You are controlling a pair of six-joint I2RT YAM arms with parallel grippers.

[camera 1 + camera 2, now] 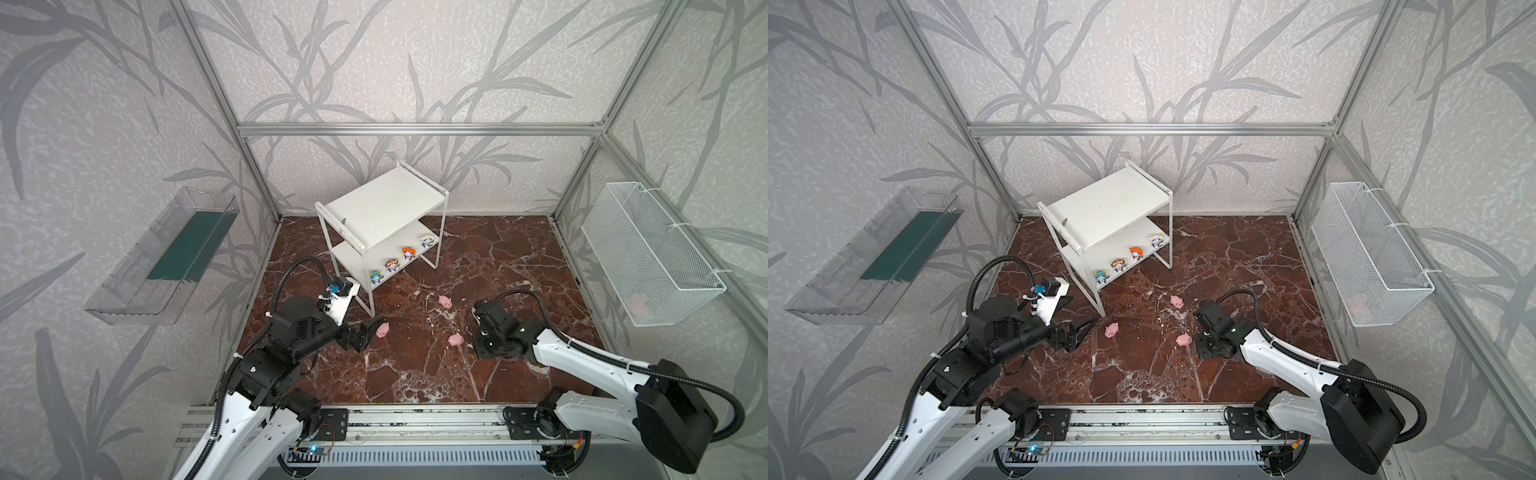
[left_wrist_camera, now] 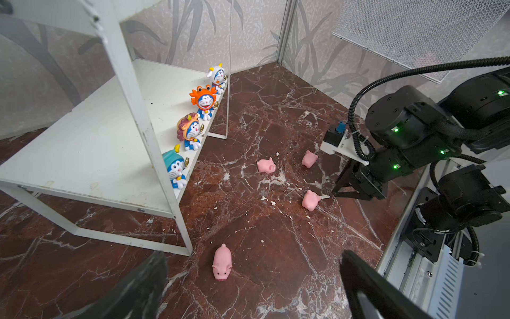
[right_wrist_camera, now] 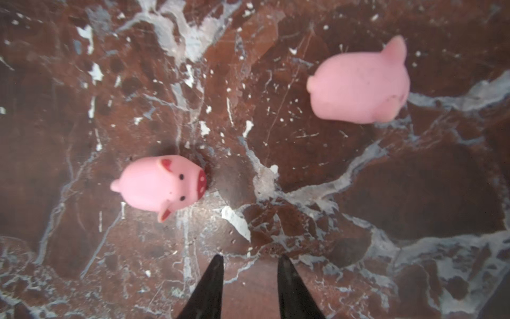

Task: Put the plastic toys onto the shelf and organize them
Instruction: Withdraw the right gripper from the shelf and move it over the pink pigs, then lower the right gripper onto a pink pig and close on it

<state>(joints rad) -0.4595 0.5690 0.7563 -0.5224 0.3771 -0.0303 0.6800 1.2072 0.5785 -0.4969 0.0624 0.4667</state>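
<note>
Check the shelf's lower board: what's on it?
Four cartoon figurines stand in a row along one long edge of the lower board. In both top views the upper board covers the rest; the left wrist view shows that part bare.

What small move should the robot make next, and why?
Probably open the right pincer wider, ease it forward around the nearest pig and close. Its jaws stand only partly open, and the pig lies on the floor just ahead, not yet on the shelf.

Left end effector [image 2: 254, 253] wide, right arm [image 1: 590, 357] low
</note>
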